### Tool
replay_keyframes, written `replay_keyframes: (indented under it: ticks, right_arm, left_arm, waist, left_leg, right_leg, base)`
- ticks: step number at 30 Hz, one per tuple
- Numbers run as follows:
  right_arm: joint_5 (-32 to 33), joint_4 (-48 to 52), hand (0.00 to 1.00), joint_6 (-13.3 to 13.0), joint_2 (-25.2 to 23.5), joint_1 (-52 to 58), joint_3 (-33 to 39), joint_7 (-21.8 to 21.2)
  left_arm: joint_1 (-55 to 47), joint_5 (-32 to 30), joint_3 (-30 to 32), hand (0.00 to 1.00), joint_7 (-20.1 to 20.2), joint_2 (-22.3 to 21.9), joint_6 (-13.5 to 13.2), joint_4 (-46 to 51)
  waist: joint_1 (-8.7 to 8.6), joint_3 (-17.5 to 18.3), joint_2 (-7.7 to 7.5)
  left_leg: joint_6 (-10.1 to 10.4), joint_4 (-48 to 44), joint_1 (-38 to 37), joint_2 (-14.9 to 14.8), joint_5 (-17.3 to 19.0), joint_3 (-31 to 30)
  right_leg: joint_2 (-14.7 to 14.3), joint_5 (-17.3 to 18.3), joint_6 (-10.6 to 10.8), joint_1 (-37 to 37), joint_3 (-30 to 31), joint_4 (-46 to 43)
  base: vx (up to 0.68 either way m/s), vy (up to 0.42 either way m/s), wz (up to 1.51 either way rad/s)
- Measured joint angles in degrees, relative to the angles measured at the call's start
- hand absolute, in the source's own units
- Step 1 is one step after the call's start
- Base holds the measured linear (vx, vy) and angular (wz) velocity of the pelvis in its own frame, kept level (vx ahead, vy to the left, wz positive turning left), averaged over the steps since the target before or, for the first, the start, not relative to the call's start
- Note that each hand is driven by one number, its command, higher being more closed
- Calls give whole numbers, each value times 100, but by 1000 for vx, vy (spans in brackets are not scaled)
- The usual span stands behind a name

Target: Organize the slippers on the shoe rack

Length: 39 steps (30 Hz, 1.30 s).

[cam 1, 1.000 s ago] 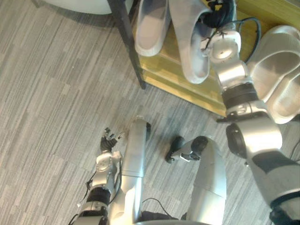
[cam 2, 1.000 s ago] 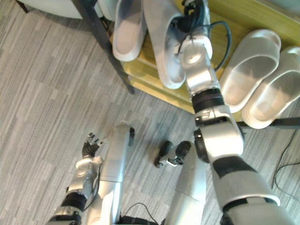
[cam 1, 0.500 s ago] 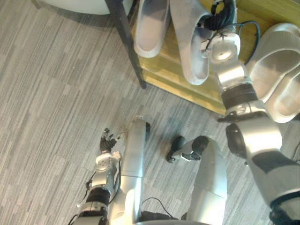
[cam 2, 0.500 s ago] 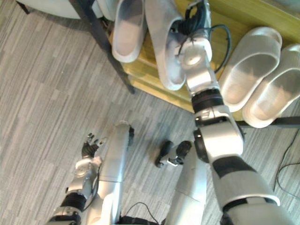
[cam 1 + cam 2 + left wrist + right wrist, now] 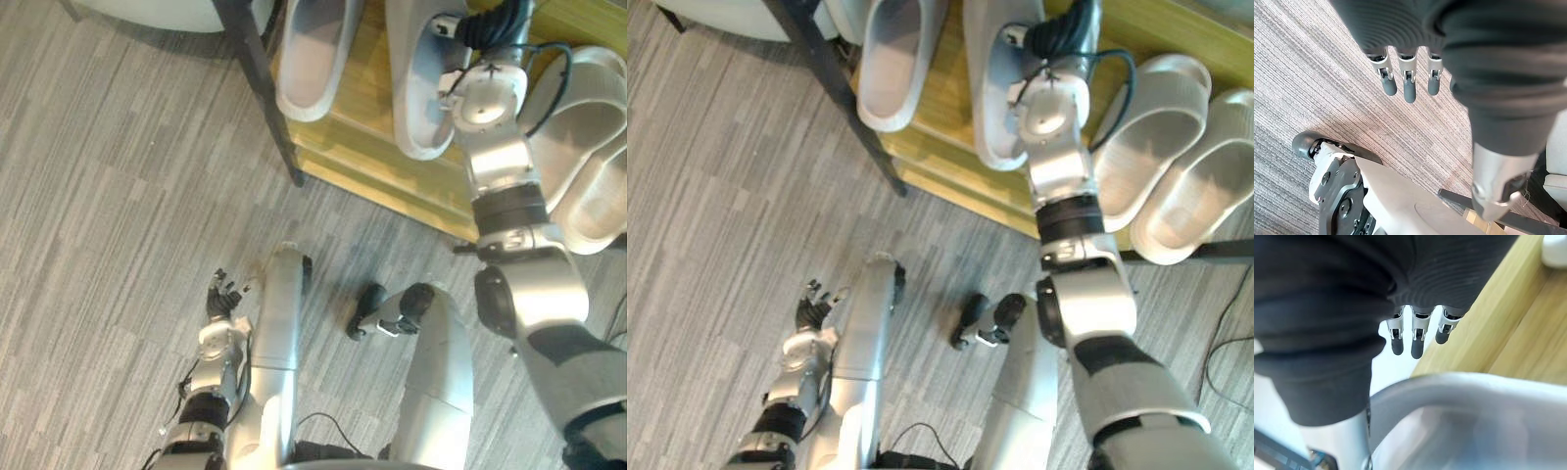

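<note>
The shoe rack (image 5: 364,168) is a low shelf of yellow wooden boards with a straight front edge, carried on a slim black metal leg (image 5: 261,90), and it stands on a floor (image 5: 118,206) of grey carpet with a fine striped weave. Four pale grey slippers of smooth, moulded, rubbery material lie on the shelf, each with a rounded toe and a broad band over the foot. The leftmost slipper (image 5: 309,59) lies just beside the black leg, its heel pointing to the front edge of the boards. Next to it is the second slipper (image 5: 416,103), heel also toward the edge, with the robot's right arm reaching up alongside it. In the right wrist view the right hand (image 5: 1416,343) is at the side of this slipper (image 5: 1474,396); its fingers (image 5: 1397,340) are straight and side by side, not curled round anything, and the thumb cannot be made out. Farther right, a third slipper (image 5: 1151,137) and a fourth slipper (image 5: 1205,191) lie close together at a slant as a pair. The left hand (image 5: 221,297) hangs low over the carpet, well apart from the rack, with its fingers (image 5: 1409,89) straight and empty.
</note>
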<state>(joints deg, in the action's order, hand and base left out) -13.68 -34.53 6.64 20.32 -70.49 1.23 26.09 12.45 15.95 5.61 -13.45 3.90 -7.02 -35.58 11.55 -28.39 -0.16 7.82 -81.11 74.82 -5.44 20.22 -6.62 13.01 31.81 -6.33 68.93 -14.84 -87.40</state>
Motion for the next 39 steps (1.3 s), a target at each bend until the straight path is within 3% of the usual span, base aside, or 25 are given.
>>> replay_keyframes:
  ticks: [7,18,23,30,39]
  right_arm:
    - [18,350,0,16,-50,367,94,112]
    - [370,643,0,-50,-322,801,74,-312]
    - [357,1623,0,-81,-595,1538,79,-302]
    - [374,2899,0,-183,-1405,2862,181,-119]
    - [1122,3168,0,-527,-1990,3763,224,-107]
  left_arm:
    - [-134,0,28,0,-8,5,0,5]
    - [-196,2,133,0,7,1,23,-3]
    - [-212,1,195,0,18,-4,72,-9]
    - [-303,-23,433,0,22,-1,227,8]
    - [-413,-237,626,0,17,-42,267,9]
  waist:
    - [0,23,-24]
    - [-25,53,-68]
    - [-62,59,-79]
    - [-189,123,-189]
    - [-231,158,-251]
  left_leg:
    - [-16,99,-131,-63,9,62]
    - [-84,90,-155,-96,48,150]
    - [-86,88,-155,-99,51,153]
    - [-100,101,-199,-111,66,171]
    - [-150,279,-397,-151,87,279]
  right_leg:
    - [-48,-37,67,-100,35,126]
    - [-60,-54,99,-106,102,162]
    - [-67,-54,99,-106,108,167]
    - [-91,-65,121,-138,135,200]
    - [-101,-120,224,-296,193,409]
  base:
    - [9,-5,-4]
    - [4,0,-2]
    - [0,0,0]
    - [0,0,0]
    - [2,4,-2]
